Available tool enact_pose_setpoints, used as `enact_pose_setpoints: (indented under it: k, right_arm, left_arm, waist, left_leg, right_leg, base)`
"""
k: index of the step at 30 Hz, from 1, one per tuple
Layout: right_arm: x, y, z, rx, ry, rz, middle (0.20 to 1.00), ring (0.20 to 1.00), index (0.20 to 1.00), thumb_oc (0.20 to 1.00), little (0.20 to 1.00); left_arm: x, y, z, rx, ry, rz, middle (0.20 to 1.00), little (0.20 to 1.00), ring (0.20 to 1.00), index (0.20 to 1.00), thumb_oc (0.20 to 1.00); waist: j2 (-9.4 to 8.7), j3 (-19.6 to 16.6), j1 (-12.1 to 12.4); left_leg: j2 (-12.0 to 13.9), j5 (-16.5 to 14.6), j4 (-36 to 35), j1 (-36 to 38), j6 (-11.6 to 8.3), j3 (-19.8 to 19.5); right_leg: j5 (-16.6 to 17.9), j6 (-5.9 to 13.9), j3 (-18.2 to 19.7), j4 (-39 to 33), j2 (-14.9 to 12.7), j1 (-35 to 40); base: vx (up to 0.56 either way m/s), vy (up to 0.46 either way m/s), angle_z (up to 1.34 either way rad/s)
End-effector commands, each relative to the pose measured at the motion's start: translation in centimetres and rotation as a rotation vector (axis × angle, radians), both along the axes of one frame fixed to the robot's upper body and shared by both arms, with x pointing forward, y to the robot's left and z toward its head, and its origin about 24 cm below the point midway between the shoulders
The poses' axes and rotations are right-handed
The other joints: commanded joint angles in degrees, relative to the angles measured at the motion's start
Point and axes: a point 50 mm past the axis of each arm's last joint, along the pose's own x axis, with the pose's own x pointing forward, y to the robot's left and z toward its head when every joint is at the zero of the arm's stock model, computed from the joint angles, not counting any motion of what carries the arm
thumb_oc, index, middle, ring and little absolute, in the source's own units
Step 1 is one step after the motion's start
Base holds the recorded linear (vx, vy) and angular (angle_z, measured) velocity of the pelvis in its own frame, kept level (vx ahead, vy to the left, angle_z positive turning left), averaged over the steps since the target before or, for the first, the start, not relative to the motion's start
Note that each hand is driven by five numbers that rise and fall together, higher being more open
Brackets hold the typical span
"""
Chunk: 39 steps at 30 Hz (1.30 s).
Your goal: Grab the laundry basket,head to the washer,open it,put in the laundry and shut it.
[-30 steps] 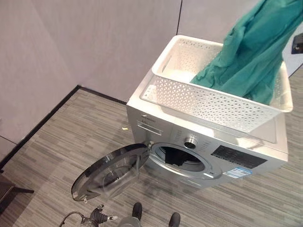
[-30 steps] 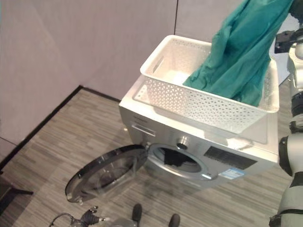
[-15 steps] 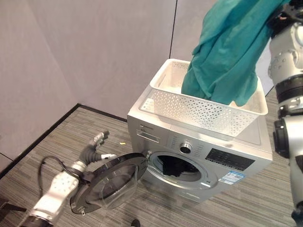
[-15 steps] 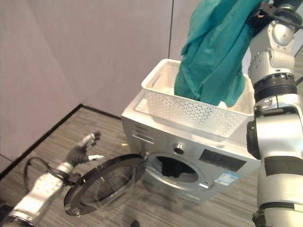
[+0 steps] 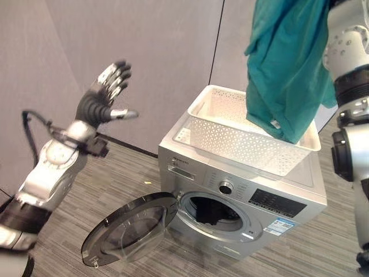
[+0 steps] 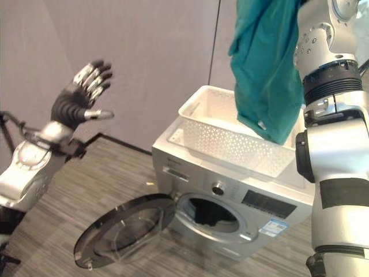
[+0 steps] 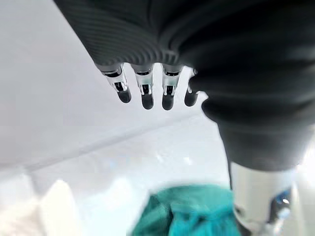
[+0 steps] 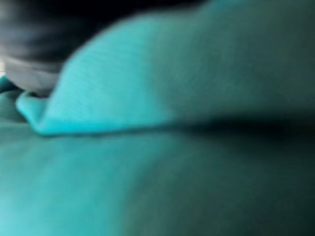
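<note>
Teal cloth [image 5: 286, 69] hangs full length from the raised right arm, high above the basket [image 5: 253, 135]; its lower hem dangles just over the basket's right end, seemingly clear of it. The right wrist view is all teal fabric pressed close, so the right hand is buried in cloth; its fingers clench it.

Left hand [image 5: 105, 92] is up in the air to the left, well apart from everything, fingers spread and straight, holding nothing. The left wrist view shows its fingertips [image 7: 143, 96] relaxed and empty.

Basket sits on top of the washer [image 5: 242, 196], white, perforated, looks empty otherwise. Door [image 5: 127, 228] is swung fully open, low and to the left; something dark already lies inside the drum [image 5: 213, 209].

Handling, as judged: the cloth is soft, light and limp, long drape, so it will swing and trail. Best held bunched near the top, as now; a second grab at the lower hem would shorten it for stuffing.

In the way: the basket rim and the washer's front edge sit between cloth and drum, and the hem could snag on either. The open door crowds the floor on the left of the opening, so the approach is from front-right.
</note>
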Motion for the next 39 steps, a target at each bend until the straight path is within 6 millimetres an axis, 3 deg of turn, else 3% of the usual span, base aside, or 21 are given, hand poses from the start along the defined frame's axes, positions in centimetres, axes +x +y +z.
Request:
enact_pose_setpoints:
  k: [1,3,6,12,16,22,26,31,39]
  right_arm:
    - [-1.8,2.2,3.4,0.010,-0.137,0.049,0.200,0.200,0.200,0.200,0.200]
    - [-1.9,2.5,3.5,0.006,-0.144,0.051,0.200,0.200,0.200,0.200,0.200]
    - [-2.0,5.5,4.0,-0.037,-0.154,0.120,0.200,0.200,0.200,0.200,0.200]
    - [-1.8,7.7,4.0,-0.067,-0.135,0.168,0.200,0.200,0.200,0.200,0.200]
    - [-1.5,9.4,3.2,-0.100,-0.117,0.223,0.200,0.200,0.200,0.200,0.200]
    - [-0.9,9.7,2.6,-0.150,-0.078,0.213,0.200,0.200,0.200,0.200,0.200]
    - [-0.5,9.2,2.3,-0.167,-0.055,0.193,0.200,0.200,0.200,0.200,0.200]
    - [-0.2,6.5,2.4,-0.211,-0.027,0.101,0.200,0.200,0.200,0.200,0.200]
    - [0.4,2.0,1.6,-0.136,0.026,0.011,0.200,0.200,0.200,0.200,0.200]
  left_arm:
    - [1.3,-0.6,1.0,-0.105,-0.056,0.025,1.000,1.000,1.000,1.000,1.000]
    - [2.1,-1.7,1.0,-0.101,-0.054,0.024,1.000,1.000,1.000,1.000,1.000]
    - [5.4,-4.4,-0.2,-0.133,0.058,0.047,1.000,1.000,1.000,1.000,1.000]
    - [7.0,-7.1,-0.9,-0.150,0.123,0.053,1.000,1.000,1.000,1.000,1.000]
    - [7.0,-8.4,-1.5,-0.202,0.169,0.010,1.000,1.000,1.000,1.000,1.000]
    - [5.4,-9.4,-1.7,-0.226,0.180,-0.126,1.000,1.000,1.000,1.000,1.000]
    - [4.7,-9.3,-2.3,-0.237,0.203,-0.174,1.000,1.000,1.000,1.000,1.000]
    - [2.9,-7.5,-3.2,-0.296,0.238,-0.251,1.000,1.000,1.000,1.000,1.000]
    - [1.1,-5.1,-4.9,-0.362,0.308,-0.283,1.000,1.000,1.000,1.000,1.000]
  waist:
    - [-3.93,-3.67,-1.04]
    - [-4.08,-3.48,-0.88]
    - [-4.04,-2.83,-2.38]
    - [-4.33,-2.35,-3.49]
    - [-4.73,-2.11,-4.19]
    - [-4.86,-2.17,-4.21]
    - [-4.74,-2.30,-4.21]
    - [-4.75,-2.15,-3.65]
    - [-4.59,-1.90,-2.64]
  left_leg:
    - [0.23,0.07,0.00,-0.39,-1.44,-0.84]
    - [0.30,0.04,0.00,-0.37,-1.41,-0.68]
    - [0.52,0.10,0.00,-0.42,-1.31,0.33]
    - [1.03,-0.23,0.00,-0.16,-1.22,1.70]
    - [1.60,-0.66,0.00,0.83,-1.20,3.14]
    - [1.72,-1.30,0.00,1.96,-1.05,4.31]
    - [1.64,-1.61,0.00,2.48,-0.95,4.54]
    - [1.21,-2.00,0.00,2.79,-0.81,4.22]
    - [0.52,-2.30,0.00,2.62,-0.60,3.31]
  right_leg:
    - [5.21,4.96,0.14,-0.15,-4.70,1.75]
    - [5.26,5.00,0.22,-0.15,-4.67,1.67]
    - [5.74,5.15,1.40,-0.15,-4.39,0.74]
    - [6.32,5.29,2.46,-0.15,-4.10,0.05]
    - [6.49,5.27,3.49,-0.15,-3.74,-0.10]
    - [6.33,5.17,4.38,-0.15,-3.50,0.10]
    - [6.15,5.13,4.68,-0.15,-3.53,0.39]
    - [5.97,5.17,4.34,-0.15,-3.81,0.81]
    - [5.74,5.33,3.45,-0.15,-4.32,1.17]
  base:
    - [-0.04,0.004,0.01]
    - [-0.02,0.002,0.00]
    - [-0.04,0.008,-0.13]
    - [-0.02,0.006,-0.13]
    - [0.00,0.004,-0.19]
    - [0.02,0.018,-0.13]
    - [0.02,0.026,-0.07]
    - [0.02,0.017,-0.08]
    - [0.01,0.023,0.02]
